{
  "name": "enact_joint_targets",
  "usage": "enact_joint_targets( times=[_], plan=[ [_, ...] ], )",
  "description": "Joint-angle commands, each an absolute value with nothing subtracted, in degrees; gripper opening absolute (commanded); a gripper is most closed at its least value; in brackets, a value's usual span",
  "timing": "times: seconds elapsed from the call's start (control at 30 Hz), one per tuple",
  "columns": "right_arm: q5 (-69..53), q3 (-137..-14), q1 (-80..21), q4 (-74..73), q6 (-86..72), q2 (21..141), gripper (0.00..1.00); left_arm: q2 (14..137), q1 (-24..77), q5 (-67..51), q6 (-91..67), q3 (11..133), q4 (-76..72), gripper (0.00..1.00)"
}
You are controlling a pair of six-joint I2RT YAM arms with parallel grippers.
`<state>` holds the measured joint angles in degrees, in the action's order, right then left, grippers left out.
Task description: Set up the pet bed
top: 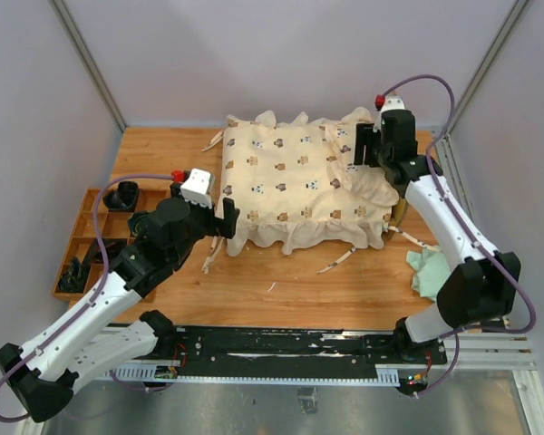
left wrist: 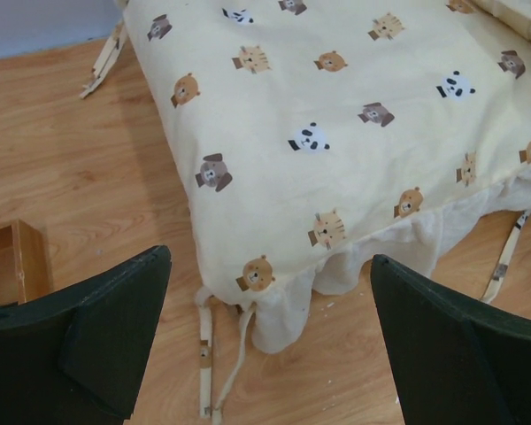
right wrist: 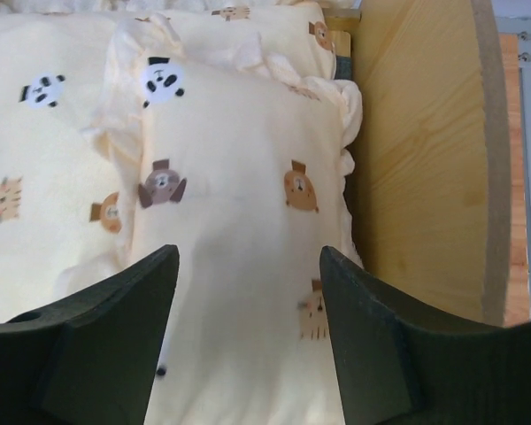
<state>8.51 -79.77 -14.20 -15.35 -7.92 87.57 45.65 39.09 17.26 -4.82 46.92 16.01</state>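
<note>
The right gripper (right wrist: 248,266) hangs with its jaws spread wide and nothing between them, directly over the ruffled pillow (right wrist: 239,177) that lies on the quilt's (top: 290,181) right end. Just past the quilt's right edge stands the light-wood headboard (right wrist: 416,106), and that is all that shows of the pet bed (right wrist: 442,230). The rest of it sits buried under the quilt.

This looks like the moment of letting the pillow go. To do it well, the right gripper would want to rise straight up, keeping both fingers (right wrist: 115,336) clear of the ruffle so that the pillow is not dragged off square to the headboard.

The left gripper (left wrist: 270,257) is also fully parted and empty. It is poised high over the quilt's near-left corner, where the ties (left wrist: 208,354) trail onto the table (left wrist: 80,159). It is well placed to pinch that corner and draw the quilt flat, if that is wanted, but a hard tug could shift everything that lies on the quilt.

In the overhead view the right wrist is bent down over the quilt's far-right corner. Its forearm runs back alongside the quilt's right edge to a sharply folded elbow near the base. The left arm is sharply folded at the elbow too, its forearm running diagonally toward the quilt's left edge, with the wrist level and facing the quilt.
</note>
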Motion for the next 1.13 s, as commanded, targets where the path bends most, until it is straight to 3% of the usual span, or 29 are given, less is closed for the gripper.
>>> enact_joint_targets(
  times=[0.0, 0.27, 0.57, 1.1],
  plan=[
    [4.42, -77.89, -13.46, -22.12, -12.16, 77.97, 0.67, 45.90, 39.18, 23.96, -11.06, 48.96, 12.81, 0.99],
    [-5.47, -60.74, -13.47, -23.21, -17.36, 56.80, 0.69, 42.20, 39.12, 26.44, -12.71, 49.90, 12.83, 0.99],
    [-10.24, -51.40, -13.47, -27.51, -21.40, 37.60, 0.71, 39.45, 39.17, 23.92, -15.80, 48.30, 11.60, 0.99],
    [-12.63, -47.30, -13.45, -26.78, -23.38, 37.24, 0.71, 39.72, 39.11, 22.11, -17.41, 46.12, 11.21, 0.99]
  ],
)
